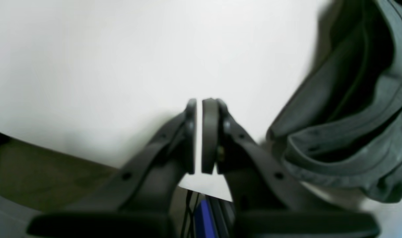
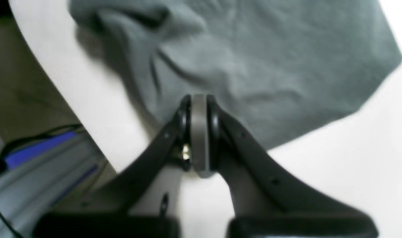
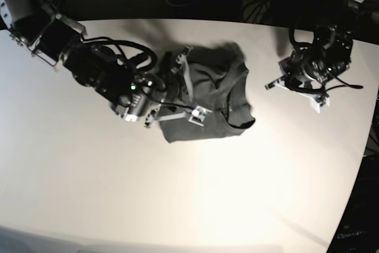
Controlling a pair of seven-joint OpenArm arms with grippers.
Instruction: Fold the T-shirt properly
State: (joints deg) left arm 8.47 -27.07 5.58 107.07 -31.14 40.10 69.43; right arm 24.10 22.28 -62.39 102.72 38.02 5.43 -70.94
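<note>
T-shirt (image 3: 207,102), charcoal: crumpled, unfolded bundle at table (image 3: 177,205) centre, collar exposed, edges uneven (folding likely remains). Right gripper (image 2: 199,132): jaws together, empty, poised over the fabric. Left gripper (image 1: 199,135): jaws nearly touching, empty, beside the bundle

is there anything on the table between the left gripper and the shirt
No. In the base view only bare white table separates the shut left gripper from the crumpled dark charcoal-grey T-shirt.
</note>
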